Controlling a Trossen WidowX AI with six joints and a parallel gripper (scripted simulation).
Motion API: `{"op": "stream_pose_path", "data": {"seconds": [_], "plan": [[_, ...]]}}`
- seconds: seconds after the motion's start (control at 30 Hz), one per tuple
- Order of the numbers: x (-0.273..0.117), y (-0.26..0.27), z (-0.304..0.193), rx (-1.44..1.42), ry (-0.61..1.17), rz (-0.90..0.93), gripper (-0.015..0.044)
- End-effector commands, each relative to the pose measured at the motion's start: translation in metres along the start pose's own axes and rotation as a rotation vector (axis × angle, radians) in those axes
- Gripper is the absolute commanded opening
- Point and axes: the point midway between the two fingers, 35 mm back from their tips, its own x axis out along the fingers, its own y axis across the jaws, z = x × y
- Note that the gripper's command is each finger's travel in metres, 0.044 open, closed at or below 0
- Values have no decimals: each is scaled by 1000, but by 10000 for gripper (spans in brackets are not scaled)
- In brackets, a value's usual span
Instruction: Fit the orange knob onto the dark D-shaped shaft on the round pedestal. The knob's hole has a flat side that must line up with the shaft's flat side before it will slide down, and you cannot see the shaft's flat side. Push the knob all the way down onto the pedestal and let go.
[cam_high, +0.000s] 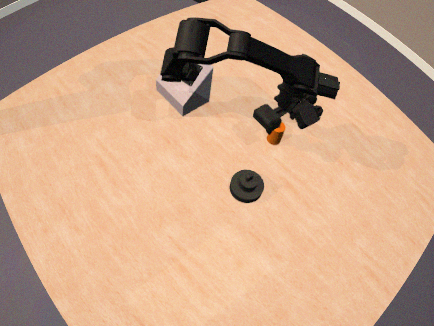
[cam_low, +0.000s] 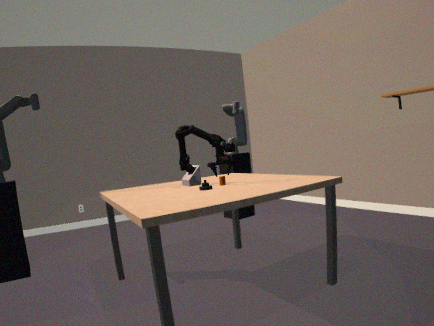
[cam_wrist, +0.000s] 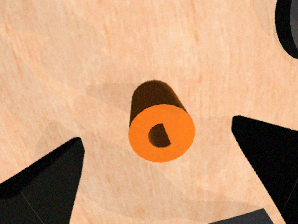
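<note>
One table (cam_high: 165, 200) (cam_low: 220, 200) (cam_wrist: 75, 60), one knob (cam_high: 276, 134) (cam_low: 222, 180) (cam_wrist: 139, 136), one pedestal (cam_high: 247, 196) (cam_low: 205, 187) (cam_wrist: 283, 30), one wall shelf (cam_low: 412, 92), one black arm (cam_high: 272, 56) (cam_low: 201, 133) and two grey arms (cam_low: 15, 102) (cam_low: 240, 126) are counted.
</note>
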Motion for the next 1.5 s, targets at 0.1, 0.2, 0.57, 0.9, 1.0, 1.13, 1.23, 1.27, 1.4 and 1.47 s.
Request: {"op": "stream_pose_path", "data": {"seconds": [0.1,0.2,0.57,0.9,1.0,1.13,1.23,1.27,1.4,1.47], "plan": [[14,-2,-3,-10,6,-11,440],[19,-2,-2,-10,5,-11,440],[37,-2,-3,-10,5,-12,440],[53,-3,-4,-10,6,-14,440],[56,-4,-5,-10,6,-14,440],[56,-4,-5,-10,6,-14,361],[56,-4,-5,-10,6,-14,282],[56,-4,-5,-10,6,-14,256],[56,-4,-5,-10,6,-14,171],[56,-4,-5,-10,6,-14,157]]}}
